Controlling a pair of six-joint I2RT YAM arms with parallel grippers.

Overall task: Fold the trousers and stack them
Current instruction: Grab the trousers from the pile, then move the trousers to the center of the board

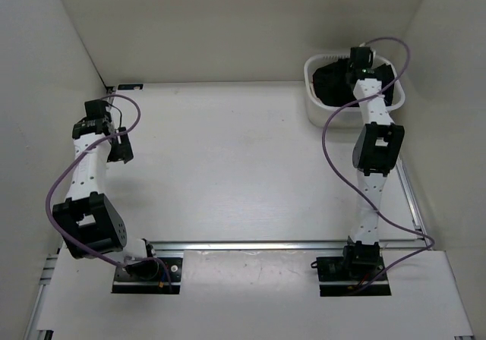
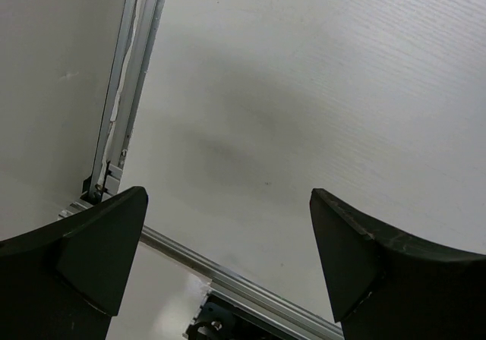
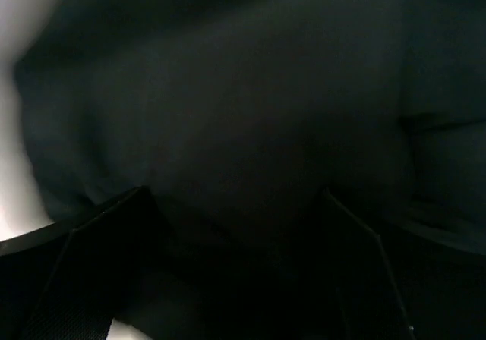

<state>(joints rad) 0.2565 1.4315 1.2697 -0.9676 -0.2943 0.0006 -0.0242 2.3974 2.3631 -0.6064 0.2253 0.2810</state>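
Note:
The black trousers [image 1: 332,82] lie bunched in a white basket [image 1: 313,106] at the back right corner. My right gripper [image 1: 358,68] reaches down into that basket. In the right wrist view its open jaws [image 3: 234,190] stand wide apart, right up against the dark fabric [image 3: 228,89], which fills the view; I cannot tell whether the fingertips touch it. My left gripper [image 1: 120,146] hovers over the left side of the table. Its black fingers [image 2: 99,249] are spread wide, and the left gripper [image 2: 228,191] holds nothing, with bare white tabletop below.
White walls close in the table on the left, back and right. An aluminium rail [image 1: 288,244] runs along the near edge by the arm bases, and another rail [image 2: 129,89] runs along the left wall. Purple cables [image 1: 328,139] loop beside both arms.

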